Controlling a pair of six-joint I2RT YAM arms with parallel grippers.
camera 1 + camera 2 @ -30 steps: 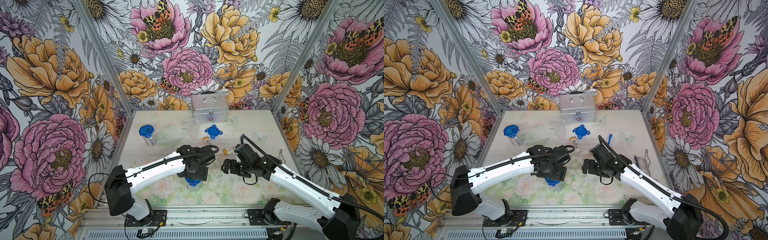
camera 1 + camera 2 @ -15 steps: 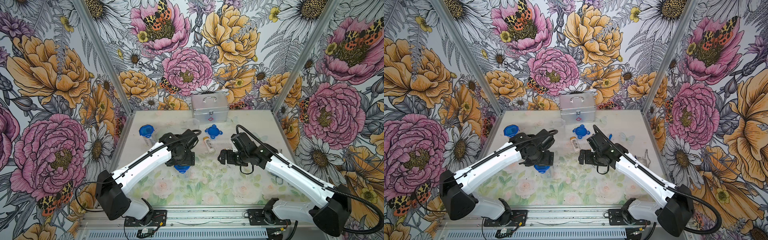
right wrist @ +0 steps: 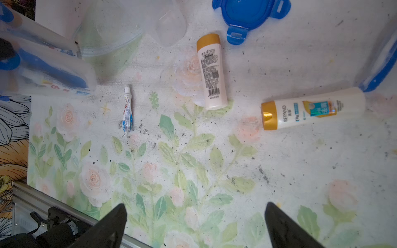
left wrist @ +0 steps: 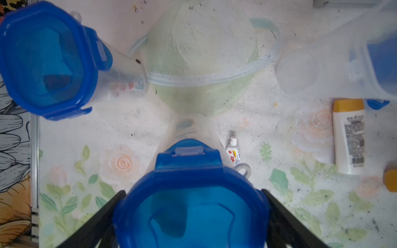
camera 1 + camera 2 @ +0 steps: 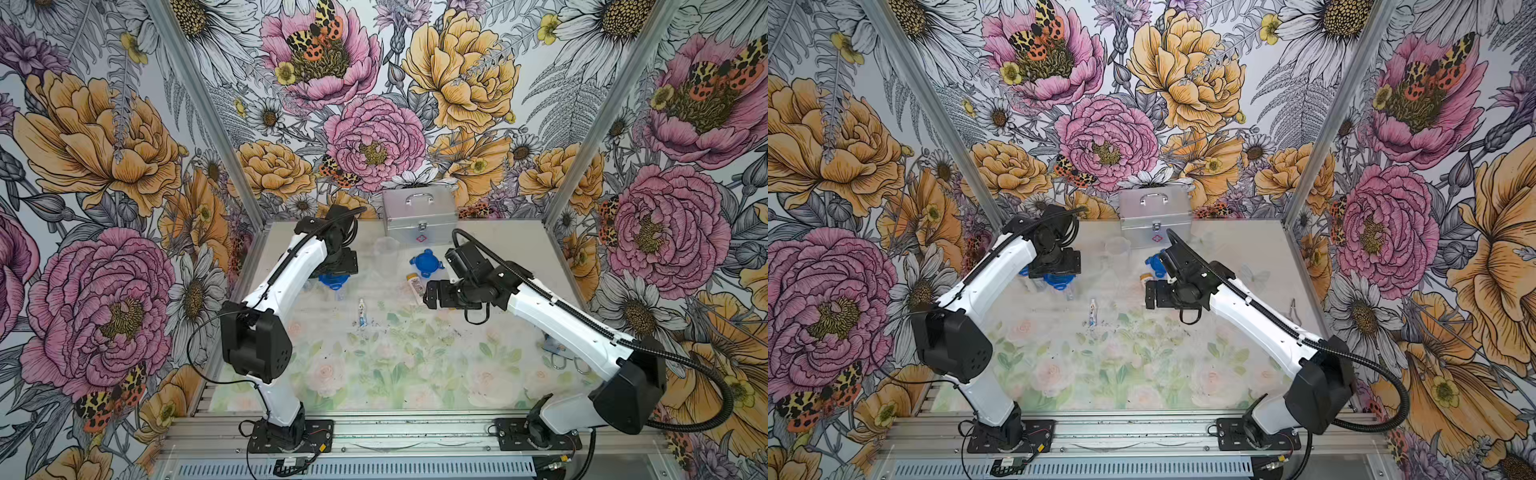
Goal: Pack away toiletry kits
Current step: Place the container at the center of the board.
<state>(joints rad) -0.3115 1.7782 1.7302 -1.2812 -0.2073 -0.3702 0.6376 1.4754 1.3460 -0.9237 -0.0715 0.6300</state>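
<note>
Clamping the left tool (image 4: 193,191) on the blue lid of a capped cup (image 4: 191,214), one finger lying against each side of the lid, near the far left part of the tabletop (image 4: 64,133). Not showing clearly enough for telling whether resting on the surface or hanging just above it. Sitting near a second capped cup (image 4: 49,58), with the tabletop's left edge close behind that one, so probably leaving little room leftward and more toward the middle.

Hovering the right tool (image 3: 194,206) empty, with jaws spread wide, over bare tabletop near the middle. Facing the nearer bottle (image 3: 212,73), lying flat straight ahead, long axis running almost along the tool's line of reach, orange cap at the far end; probably needing only a forward reach, straddling the narrow width without turning the wrist. Finding the farther bottle (image 3: 313,112) lying crosswise off to one side, likely calling for a wrist turn. Finding the small tube (image 3: 127,109) lying alone toward the left arm's side, lengthwise too, thin and flat, probably awkward for pinching. Needing care around the loose blue lid (image 3: 251,12) just beyond the nearer bottle's cap and the empty clear cup (image 3: 169,25) beside it. Being the nearer arm for both bottles and the loose lid, by the look of it.
</note>
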